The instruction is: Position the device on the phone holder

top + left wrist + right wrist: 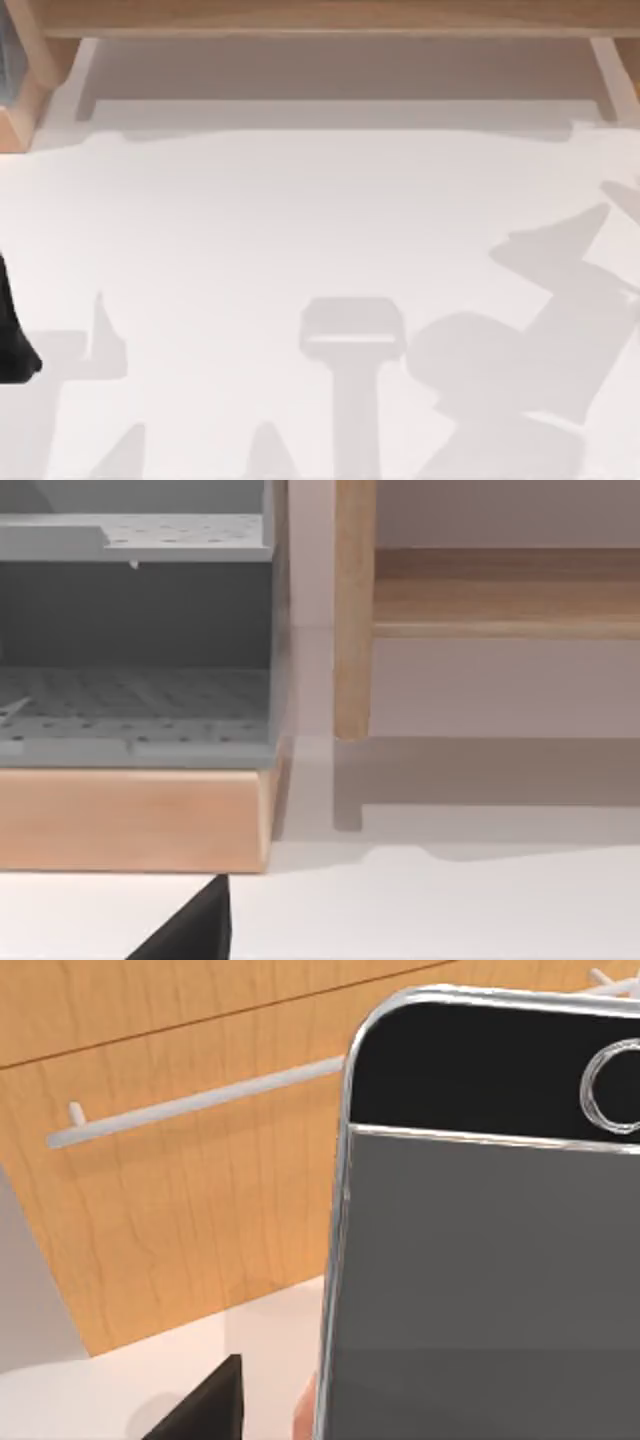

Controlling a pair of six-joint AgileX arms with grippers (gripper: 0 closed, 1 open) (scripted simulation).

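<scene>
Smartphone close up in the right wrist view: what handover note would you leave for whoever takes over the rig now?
Left hand: low over the white table at its left edge, facing a grey shelf unit; open or shut cannot be told.
Right hand: right beside the smartphone, screen towards the wrist camera, a wooden panel behind; the grip itself cannot be told.
Done: the smartphone appears to be off the table; the top view shows shadows there.
Left: I cannot make out the phone holder; find it, then set the smartphone on it.
</scene>
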